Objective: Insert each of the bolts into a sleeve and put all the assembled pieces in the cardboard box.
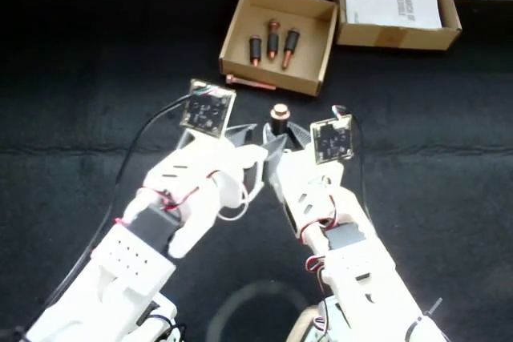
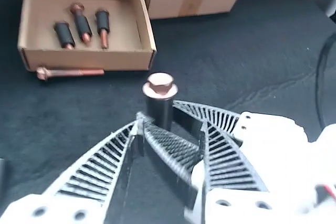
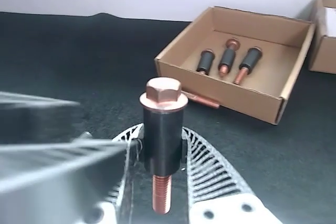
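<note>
Bolt seated in sleeve, held upright between the two arms

The right gripper (image 3: 160,153) is clamped narrow on the black sleeve (image 3: 163,129), with the copper bolt (image 3: 163,92) standing head-up through it. The left gripper (image 2: 140,125) has its jaws partly open, tips just beside the sleeve. Three assembled pieces (image 1: 272,42) lie in the cardboard box (image 1: 311,58). A loose bolt (image 1: 250,82) lies against its front wall.
</note>
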`<action>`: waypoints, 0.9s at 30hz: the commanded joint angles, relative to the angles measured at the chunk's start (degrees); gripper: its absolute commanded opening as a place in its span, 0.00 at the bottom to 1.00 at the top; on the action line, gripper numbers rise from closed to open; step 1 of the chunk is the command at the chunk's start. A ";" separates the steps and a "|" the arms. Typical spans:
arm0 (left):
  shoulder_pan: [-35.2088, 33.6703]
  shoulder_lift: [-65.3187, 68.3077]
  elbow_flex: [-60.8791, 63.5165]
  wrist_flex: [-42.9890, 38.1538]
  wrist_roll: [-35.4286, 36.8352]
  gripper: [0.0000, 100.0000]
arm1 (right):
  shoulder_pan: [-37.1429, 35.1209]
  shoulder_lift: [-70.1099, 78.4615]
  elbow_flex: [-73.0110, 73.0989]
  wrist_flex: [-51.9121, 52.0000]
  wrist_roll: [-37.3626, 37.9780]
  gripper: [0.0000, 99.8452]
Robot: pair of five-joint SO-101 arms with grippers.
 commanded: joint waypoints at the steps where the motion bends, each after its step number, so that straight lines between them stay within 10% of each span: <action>1: -4.44 -5.49 -0.84 2.81 0.35 0.18 | 1.36 -1.10 -2.07 -0.75 0.53 0.01; 14: -21.58 -10.77 5.76 7.21 0.09 0.02 | 1.71 -1.01 -16.75 18.86 -2.20 0.01; 27: -25.01 -10.77 22.81 -7.12 0.09 0.01 | 1.71 13.85 -45.49 36.70 -2.20 0.01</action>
